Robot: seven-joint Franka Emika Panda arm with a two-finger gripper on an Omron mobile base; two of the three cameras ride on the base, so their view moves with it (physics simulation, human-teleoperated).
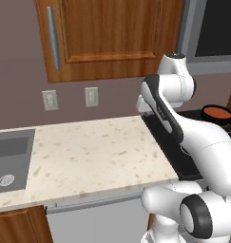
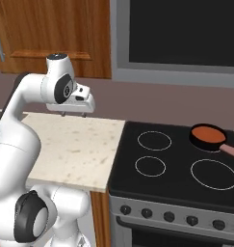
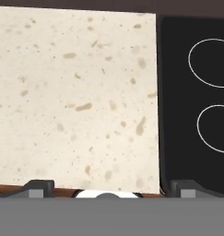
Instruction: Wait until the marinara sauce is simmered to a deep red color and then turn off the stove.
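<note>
Marinara sauce (image 2: 207, 133) orange-red in pan on stove (image 2: 176, 166) back-right burner. Gripper (image 2: 73, 114) spread wide, empty, over counter (image 2: 75, 144). Knob row (image 2: 169, 216) at 4 o'clock from fingers, well apart.

Arm folded at the elbow, forearm rising to a bent wrist at upper center of the left base view. Gripper (image 2: 73, 114) points straight down at upper left of the right base view, jaws spread wide, nothing between them. Fingertips (image 3: 38, 188) sit far apart in hand view.
</note>
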